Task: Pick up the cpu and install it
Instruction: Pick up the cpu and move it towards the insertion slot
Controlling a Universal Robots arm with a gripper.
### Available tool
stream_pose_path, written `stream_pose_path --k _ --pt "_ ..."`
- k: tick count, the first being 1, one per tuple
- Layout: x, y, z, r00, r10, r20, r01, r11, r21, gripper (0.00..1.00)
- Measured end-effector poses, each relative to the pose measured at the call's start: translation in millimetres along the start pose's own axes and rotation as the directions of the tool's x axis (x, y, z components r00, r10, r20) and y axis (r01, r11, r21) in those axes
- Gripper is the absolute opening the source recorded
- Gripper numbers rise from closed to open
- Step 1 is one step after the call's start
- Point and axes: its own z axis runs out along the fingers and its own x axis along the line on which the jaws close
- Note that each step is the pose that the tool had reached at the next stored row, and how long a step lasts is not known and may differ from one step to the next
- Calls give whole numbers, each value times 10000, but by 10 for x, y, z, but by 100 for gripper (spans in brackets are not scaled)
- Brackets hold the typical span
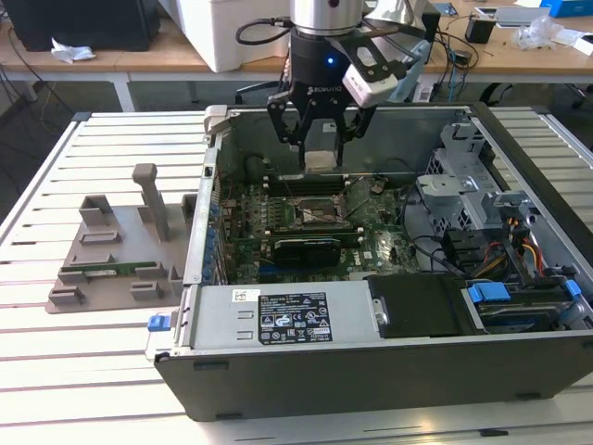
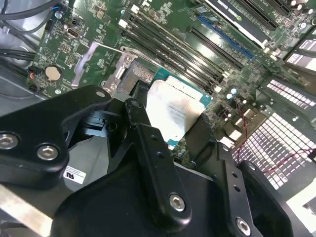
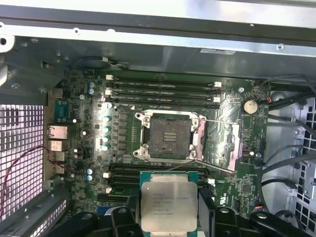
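Black jaws clamp the small, square, silver-topped cpu [image 3: 169, 205] in the air above the green motherboard [image 3: 123, 131], near its open black socket [image 3: 169, 138].

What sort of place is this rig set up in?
Likely a robotics lab or workshop: an open computer case sits on a slatted metal table, a gray parts fixture lies beside it, and cluttered wooden desks stand behind.
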Motion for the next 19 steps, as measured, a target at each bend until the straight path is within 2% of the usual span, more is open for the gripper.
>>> stream_pose_path --k 6,8,11,19 --pt "-20 29 112 10000 -1 -5 1 10000 0 55" --pt "-46 100 152 10000 -1 -9 1 10000 0 55" --pt "-53 143 177 10000 -6 -7 6 10000 -1 55" --pt "-56 168 211 10000 -8 -9 8 10000 2 55"
